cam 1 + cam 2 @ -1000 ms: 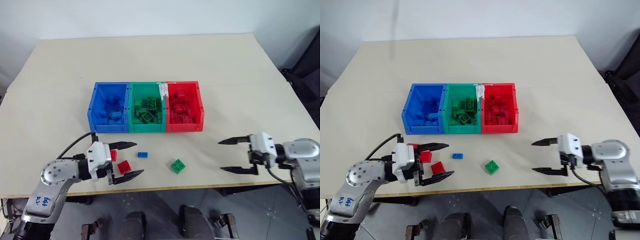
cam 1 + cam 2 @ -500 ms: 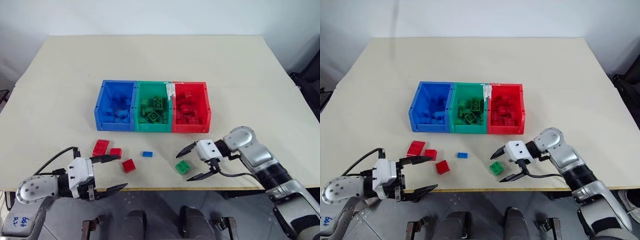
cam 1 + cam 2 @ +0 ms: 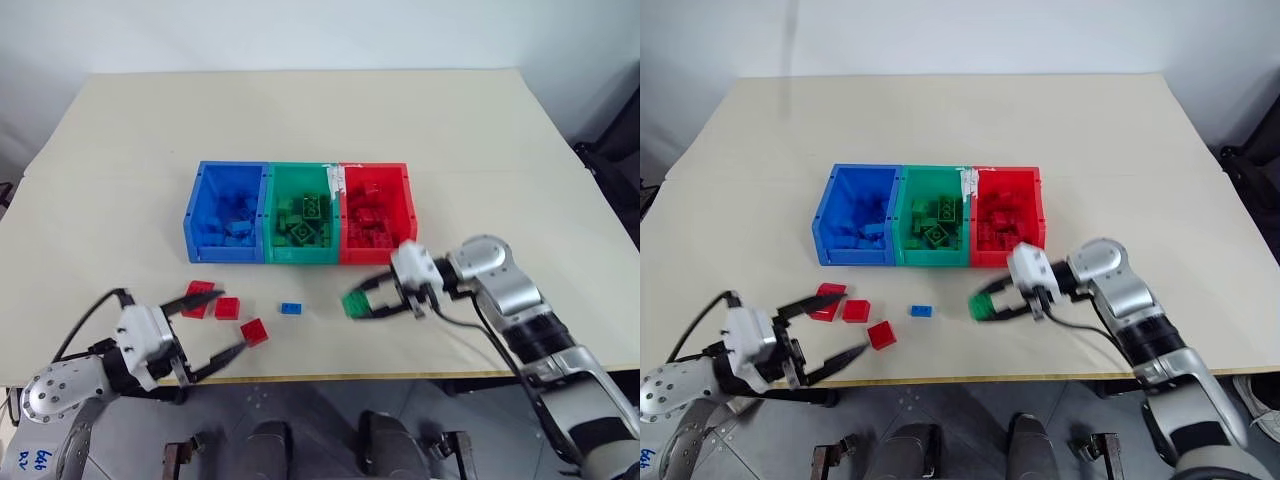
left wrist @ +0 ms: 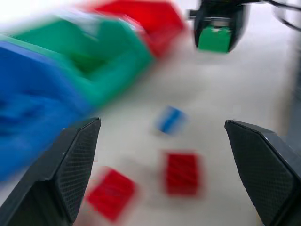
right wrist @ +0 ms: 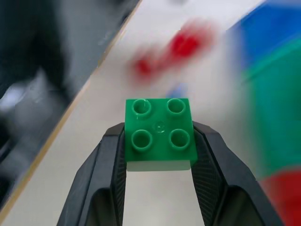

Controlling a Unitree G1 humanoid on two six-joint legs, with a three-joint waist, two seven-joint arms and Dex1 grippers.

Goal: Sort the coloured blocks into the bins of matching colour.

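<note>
Green block [image 5: 160,133] in hand; sorting partly done, one carry under way.

Item 1, left gripper [image 3: 213,325]: near left of the table, beside the near edge. Fingers spread wide, holding nothing. Arm low and roughly level, fingers pointing right and slightly away, toward the loose red pieces.

Item 2, loose red blocks: a flat one [image 3: 197,298] farthest left, a square one [image 3: 227,307] just right of it, and a third [image 3: 254,331] nearer the table edge, close to the lower finger of the left gripper. All lie on the table [image 3: 300,120], well short of the bins.

Item 3, small blue block [image 3: 291,308]: on the table, right of the red pieces, in front of the green bin.

Item 4, bins, joined in a row at mid-table: blue bin [image 3: 226,212] on the left, green bin [image 3: 305,214] in the middle, red bin [image 3: 375,211] on the right. Each already holds pieces of its own colour.

Item 5, right gripper [image 3: 356,303]: fingers pinched on the green block, studs up, held clear of the table in front of the seam between green and red bins. Forearm comes in from the near right, wrist bent so the fingers point left.

Step in hand: carrying the green block to its bin. Next move, by my judgement: lift over the green bin's near wall, slightly far and left, then release. Care is needed to stay off the red bin alongside. Three red pieces and one blue remain afterwards.
</note>
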